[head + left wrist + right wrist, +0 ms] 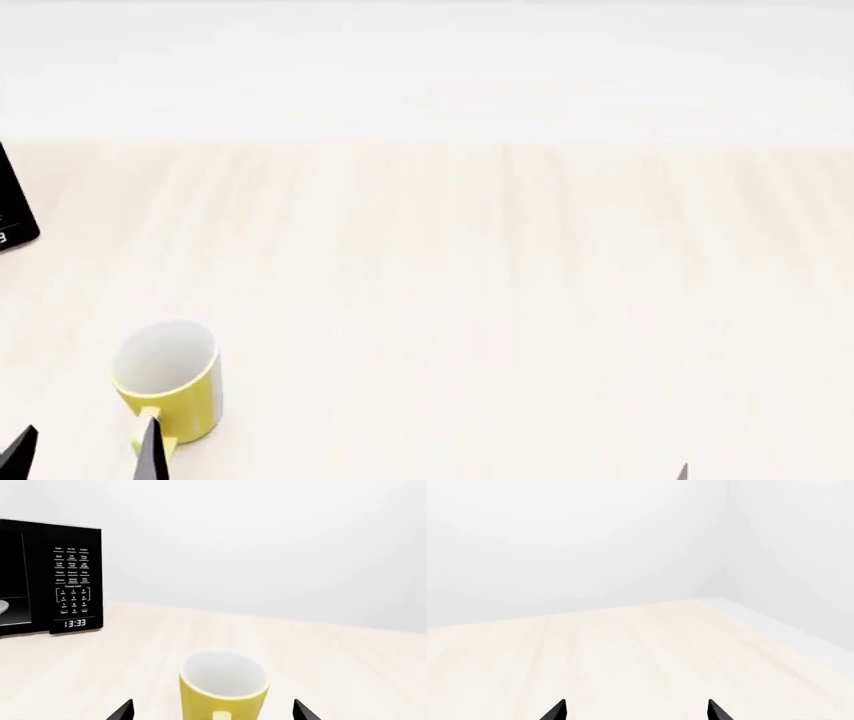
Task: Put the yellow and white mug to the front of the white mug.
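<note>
The yellow and white mug (170, 382) is standing upright on the pale wooden table (507, 290), at the near left of the head view, its white inside showing and its yellow handle pointing back toward the robot; the left gripper (83, 452) is sitting just behind it, jaws spread wide, its dark fingertips (151, 452) poking up at the bottom edge of that view, one tip overlapping the handle in the picture; whether it is touching the handle I cannot tell. In the left wrist view the mug (224, 686) is lying between the two spread fingertips (123, 711) without being pinched, its yellow side and handle facing the camera; a black microwave (50, 577) is standing well beyond it at the back of the table, its display reading 13:33, and its corner is showing at the far left of the head view too. The right gripper (636, 710) is hovering over bare tabletop, jaws spread apart and gripping nothing; only one tip is peeking into the head view.
</note>
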